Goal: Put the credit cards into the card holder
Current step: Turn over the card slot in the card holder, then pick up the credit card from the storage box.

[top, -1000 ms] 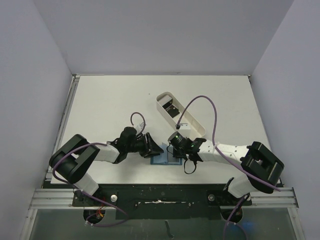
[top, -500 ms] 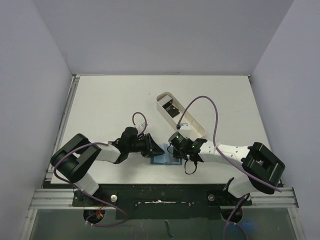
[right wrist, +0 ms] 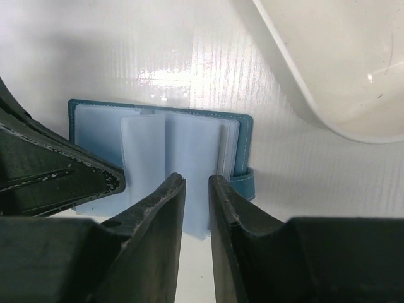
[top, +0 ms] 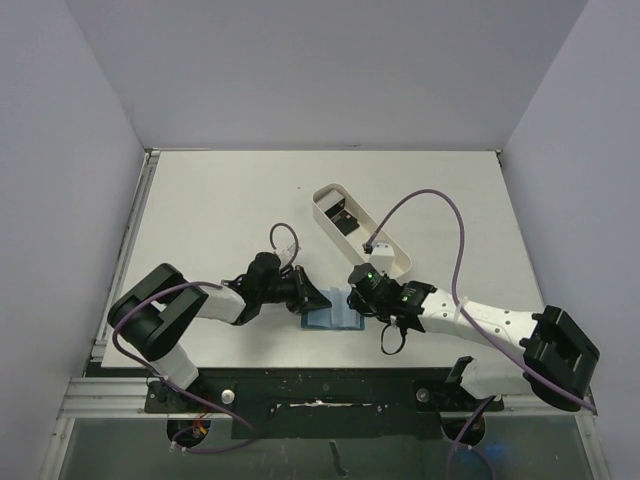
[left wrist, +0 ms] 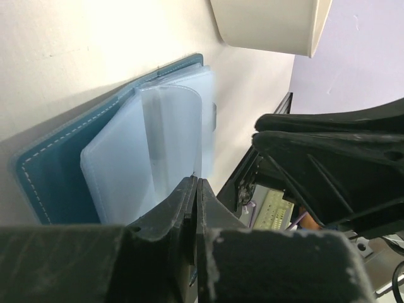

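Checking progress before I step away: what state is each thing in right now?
Card holder: open, lying flat, sleeves fanned up.
Left gripper: shut at a sleeve's edge.
Right gripper: jaws narrowly apart above the sleeves.
Tray: holds a dark card.

A white table (top: 200,220) fills the middle of the top view, closed in by pale walls at the left, right and far sides. Two things lie directly on it. A long white oval tray (top: 322,212) sits slantwise just right of centre. Below it, near the table's bottom edge, a teal-blue card holder (top: 333,318) lies spread open, its light blue pockets facing up, one clear leaf arching off the rest.
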You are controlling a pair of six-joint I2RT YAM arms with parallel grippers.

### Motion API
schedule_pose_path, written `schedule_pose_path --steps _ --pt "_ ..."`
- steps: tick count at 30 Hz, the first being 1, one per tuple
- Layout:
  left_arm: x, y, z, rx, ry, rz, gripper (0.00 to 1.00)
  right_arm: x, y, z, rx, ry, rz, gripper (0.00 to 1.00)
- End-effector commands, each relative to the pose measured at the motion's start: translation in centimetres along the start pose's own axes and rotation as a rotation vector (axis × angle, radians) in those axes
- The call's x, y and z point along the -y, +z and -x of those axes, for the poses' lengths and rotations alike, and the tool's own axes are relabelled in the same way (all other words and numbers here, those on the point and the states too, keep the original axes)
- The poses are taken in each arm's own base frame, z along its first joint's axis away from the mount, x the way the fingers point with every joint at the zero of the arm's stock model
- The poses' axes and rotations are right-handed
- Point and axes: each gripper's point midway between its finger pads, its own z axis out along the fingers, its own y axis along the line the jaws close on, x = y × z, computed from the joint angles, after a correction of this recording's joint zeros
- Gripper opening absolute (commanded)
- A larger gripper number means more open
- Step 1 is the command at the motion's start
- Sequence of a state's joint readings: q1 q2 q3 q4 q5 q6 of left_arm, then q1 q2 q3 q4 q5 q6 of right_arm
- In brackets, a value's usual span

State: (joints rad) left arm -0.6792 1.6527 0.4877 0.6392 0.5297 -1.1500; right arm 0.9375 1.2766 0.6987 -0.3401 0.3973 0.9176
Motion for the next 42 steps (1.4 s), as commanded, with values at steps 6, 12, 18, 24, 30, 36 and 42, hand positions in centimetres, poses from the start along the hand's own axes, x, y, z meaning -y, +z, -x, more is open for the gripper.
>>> schedule_pose_path --steps 6,12,18,24,30,36,42 --pt "1.0 0.0 1.0 0.026 0.058 0.018 0.00 -0.7 -1.6 2.6 0.087 0.009 0.034 0.27" --pt "-0.1 -1.7 2.2 0.089 0.104 0.152 0.00 -1.4 -2.8 6.3 0.150 -0.027 0.036 0.30" --pt "-2.1 -3.4 3.2 0.138 0.120 0.287 0.00 -0.9 -2.0 11.7 0.196 0.064 0.054 0.33" --pt "-2.9 -4.5 3.7 0.161 0.141 0.355 0.11 -1.0 -1.0 17.8 0.298 0.157 0.044 0.42" --pt "-1.9 -5.2 4.2 0.171 0.169 0.346 0.32 -1.1 2.2 21.8 0.331 0.272 0.034 0.48" --pt "0.7 -5.8 4.1 0.165 0.223 0.265 0.45 -2.1 5.9 24.5 0.344 0.413 0.056 0.51" --pt "2.2 -7.4 4.5 0.181 0.280 0.276 0.46 -4.1 9.6 26.1 0.343 0.509 0.099 0.51"
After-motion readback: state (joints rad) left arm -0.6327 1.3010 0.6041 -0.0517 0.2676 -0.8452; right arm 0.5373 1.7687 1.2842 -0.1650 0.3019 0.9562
